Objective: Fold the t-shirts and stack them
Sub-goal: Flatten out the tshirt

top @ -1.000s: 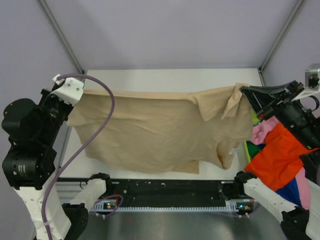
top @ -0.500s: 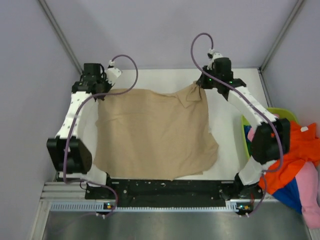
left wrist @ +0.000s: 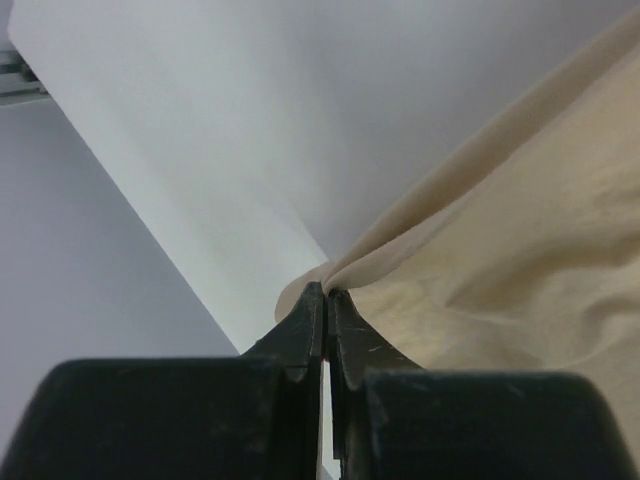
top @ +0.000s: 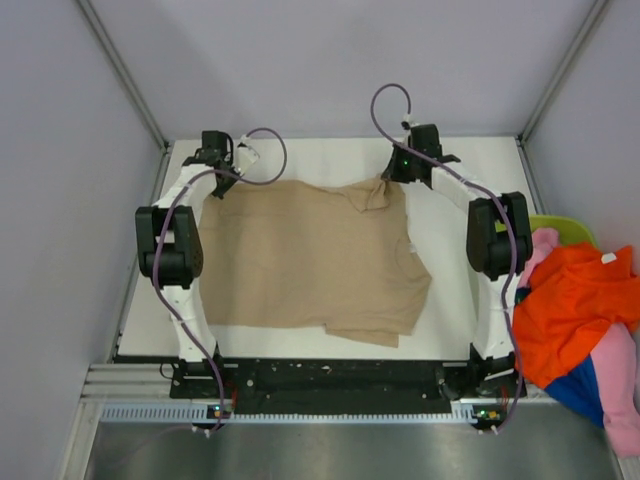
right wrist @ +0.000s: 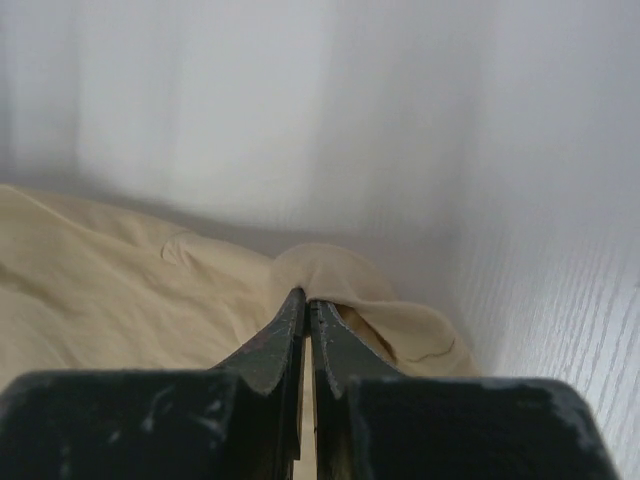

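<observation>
T-shirt (top: pixel 300 255) in tan lies spread flat on the white bench (top: pixel 320 160), its far edge running side to side between both arms. The left hand (left wrist: pixel 327 297) is clenched on the far-left corner and the right hand (right wrist: pixel 305 300) on the far-right — the body of the cloth stretches back toward the arm bases.

tan t-shirt (top: pixel 300 255) plain; orange t-shirt (top: pixel 570 310); pink t-shirt (top: pixel 622 385); blue t-shirt (top: pixel 580 392); lime basket (top: pixel 560 224); white table (top: pixel 320 160)

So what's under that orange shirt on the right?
Pink shirt and blue shirt peek out beneath the orange shirt; whatever else lies under it is covered.
</observation>
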### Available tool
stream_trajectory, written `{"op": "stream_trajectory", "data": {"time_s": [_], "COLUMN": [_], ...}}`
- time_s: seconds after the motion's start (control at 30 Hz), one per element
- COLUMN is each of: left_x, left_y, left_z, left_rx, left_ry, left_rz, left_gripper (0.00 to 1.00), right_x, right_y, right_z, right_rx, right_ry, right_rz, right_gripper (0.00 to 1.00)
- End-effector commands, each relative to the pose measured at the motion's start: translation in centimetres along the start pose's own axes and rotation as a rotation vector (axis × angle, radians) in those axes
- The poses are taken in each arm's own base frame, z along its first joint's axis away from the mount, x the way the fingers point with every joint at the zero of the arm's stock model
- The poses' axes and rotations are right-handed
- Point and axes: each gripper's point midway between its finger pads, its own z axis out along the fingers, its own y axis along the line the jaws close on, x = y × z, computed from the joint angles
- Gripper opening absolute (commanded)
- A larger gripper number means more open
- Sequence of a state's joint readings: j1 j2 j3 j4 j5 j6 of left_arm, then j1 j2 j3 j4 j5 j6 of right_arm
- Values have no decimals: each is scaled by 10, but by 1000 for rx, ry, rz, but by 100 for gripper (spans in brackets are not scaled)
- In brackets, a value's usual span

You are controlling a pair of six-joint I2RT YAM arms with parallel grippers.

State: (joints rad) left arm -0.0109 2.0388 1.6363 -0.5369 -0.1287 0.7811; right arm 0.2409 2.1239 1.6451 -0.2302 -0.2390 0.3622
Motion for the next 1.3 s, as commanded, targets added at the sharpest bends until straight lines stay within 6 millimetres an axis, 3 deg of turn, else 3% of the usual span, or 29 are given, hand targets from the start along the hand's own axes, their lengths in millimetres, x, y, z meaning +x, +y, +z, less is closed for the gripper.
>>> {"op": "stream_trajectory", "data": {"time_s": [0.0,0.17,0.33,0.47,0.5,0.57,0.63,0.73,0.83,0.9,1.03,1.07,1.17,1.27], "left_x": [-23,-25,-39,-46,-46,-45,-46,-57,-61,-43,33,64,125,159], "left_y": [40,44,70,75,74,75,74,70,55,34,-38,-49,-79,-103], "left_z": [-5,0,0,5,7,9,2,-33,-91,-118,-136,-133,-133,-137], "left_rx": [-133,-158,-268,-280,-272,-269,-253,-192,-123,-65,101,128,180,236], "left_ry": [-63,-51,-72,-86,-82,-65,-66,-147,-247,-248,-107,-49,64,111], "left_rz": [9,10,-73,-136,-156,-193,-222,-234,-170,-78,139,158,235,263], "left_gripper": [0,0,0,0,5,40,66,74,75,74,74,73,72,72], "right_x": [-56,-66,-70,-35,-24,6,42,72,92,113,162,175,209,221], "right_y": [6,-20,-26,-39,-40,-40,-43,-32,-17,-17,-12,-10,-1,-4], "right_z": [0,6,-20,-51,-60,-74,-90,-119,-151,-170,-188,-186,-168,-146], "right_rx": [-26,59,133,220,236,265,316,368,371,378,307,279,182,171], "right_ry": [-149,-168,-148,-59,-38,13,75,112,132,164,225,238,295,323], "right_rz": [4,25,-39,-47,-46,-45,-54,-107,-136,-129,-61,-44,9,20], "right_gripper": [1,30,48,61,63,68,71,73,73,73,73,73,72,65]}}
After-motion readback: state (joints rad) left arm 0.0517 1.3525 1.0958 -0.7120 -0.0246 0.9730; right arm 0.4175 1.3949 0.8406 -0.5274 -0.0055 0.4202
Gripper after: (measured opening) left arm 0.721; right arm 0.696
